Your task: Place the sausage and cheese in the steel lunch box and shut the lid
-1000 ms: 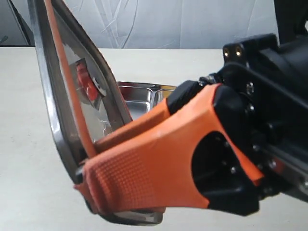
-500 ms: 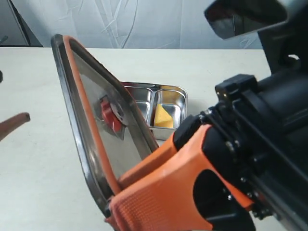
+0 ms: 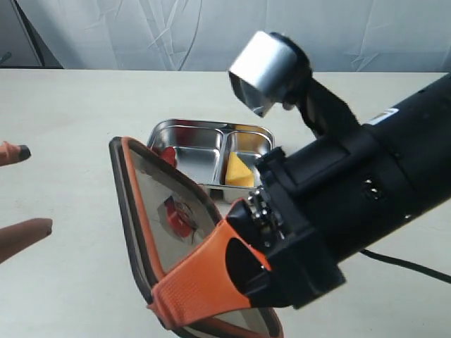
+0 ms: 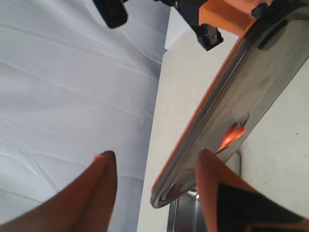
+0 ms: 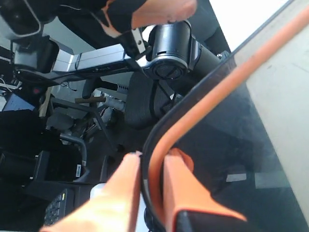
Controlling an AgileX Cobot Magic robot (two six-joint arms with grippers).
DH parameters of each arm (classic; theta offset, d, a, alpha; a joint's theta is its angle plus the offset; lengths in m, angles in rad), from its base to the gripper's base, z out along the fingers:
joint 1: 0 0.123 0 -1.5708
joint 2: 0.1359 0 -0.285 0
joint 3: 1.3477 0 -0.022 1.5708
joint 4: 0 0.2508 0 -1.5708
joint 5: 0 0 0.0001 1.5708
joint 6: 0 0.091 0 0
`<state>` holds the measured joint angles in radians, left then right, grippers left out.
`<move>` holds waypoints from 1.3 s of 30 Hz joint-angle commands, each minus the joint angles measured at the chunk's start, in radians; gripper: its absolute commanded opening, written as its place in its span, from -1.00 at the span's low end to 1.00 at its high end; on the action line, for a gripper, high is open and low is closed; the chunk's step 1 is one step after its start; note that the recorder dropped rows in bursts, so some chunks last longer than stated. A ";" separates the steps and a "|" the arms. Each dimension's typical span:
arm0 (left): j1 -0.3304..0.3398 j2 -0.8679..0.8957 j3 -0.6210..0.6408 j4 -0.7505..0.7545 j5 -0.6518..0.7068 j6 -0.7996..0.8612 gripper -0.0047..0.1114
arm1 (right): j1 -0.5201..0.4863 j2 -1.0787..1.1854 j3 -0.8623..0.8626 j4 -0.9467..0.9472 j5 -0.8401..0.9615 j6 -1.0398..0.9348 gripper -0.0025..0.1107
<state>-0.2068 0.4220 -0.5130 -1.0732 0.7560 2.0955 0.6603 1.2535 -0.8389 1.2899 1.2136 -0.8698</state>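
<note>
Yellow cheese (image 3: 238, 171) in steel lunch box (image 3: 197, 151), exterior view only

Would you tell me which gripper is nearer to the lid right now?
Right. The right gripper is clamped on the lid at its rim, holding it tilted; the left gripper hangs open beside it, not touching.

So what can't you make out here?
- Sausage: exterior view, only a red end shows; the tilted lid hides the rest.
- Box: exterior view, near left corner behind the lid; left wrist view, just a sliver at the picture's edge.
- Left gripper: exterior view, cut off by the picture's edge, only fingertips show.
- Cheese: in neither wrist view.
</note>
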 commanded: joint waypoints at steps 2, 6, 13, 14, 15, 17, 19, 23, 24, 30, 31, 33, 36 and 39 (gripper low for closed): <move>-0.051 0.049 -0.005 0.020 0.009 0.033 -0.07 | -0.001 0.048 -0.005 0.041 0.007 0.023 -0.97; -0.054 0.072 -0.005 0.017 -0.026 0.016 -0.07 | -0.001 0.057 -0.005 0.154 0.007 0.007 -0.97; -0.054 0.065 -0.005 0.027 -0.098 -0.095 -0.19 | -0.003 0.057 -0.008 0.455 0.007 -0.212 -0.97; -0.054 0.057 -0.005 0.030 -0.100 -0.100 -0.19 | -0.003 0.056 -0.020 0.455 0.007 -0.224 -0.97; -0.054 0.049 -0.005 0.040 -0.105 -0.108 -0.19 | -0.003 0.056 -0.025 0.455 -0.032 -0.239 -0.97; -0.054 0.026 -0.005 0.081 -0.132 -0.142 -0.19 | -0.003 0.056 -0.025 0.455 -0.095 -0.245 -0.97; -0.054 0.005 -0.005 0.140 -0.162 -0.188 -0.19 | -0.003 0.056 -0.025 0.455 -0.142 -0.248 -0.97; -0.054 -0.019 0.025 0.282 -0.194 -0.408 -0.19 | -0.003 0.056 -0.051 0.455 -0.290 -0.248 -0.97; -0.054 -0.020 0.040 0.282 -0.205 -0.437 -0.19 | -0.003 0.056 -0.057 0.455 -0.302 -0.248 -0.97; -0.054 -0.020 0.076 0.254 -0.226 -0.533 -0.19 | -0.003 0.056 -0.103 0.455 -0.315 -0.248 -0.97; -0.054 -0.020 0.076 0.254 -0.226 -0.533 -0.19 | -0.003 0.056 -0.103 0.455 -0.320 -0.248 -0.97; -0.054 -0.020 0.076 0.254 -0.226 -0.533 -0.19 | -0.001 0.056 -0.103 0.455 -0.361 -0.248 -0.97; -0.054 -0.020 0.076 0.254 -0.226 -0.533 -0.19 | -0.001 0.056 -0.103 0.455 -0.398 -0.254 -0.97; -0.054 -0.020 0.076 0.254 -0.226 -0.533 -0.19 | -0.001 0.056 -0.103 0.455 -0.403 -0.254 -0.97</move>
<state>-0.2560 0.4075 -0.4438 -0.8047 0.5416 1.5723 0.6603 1.3135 -0.9346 1.7309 0.8171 -1.1086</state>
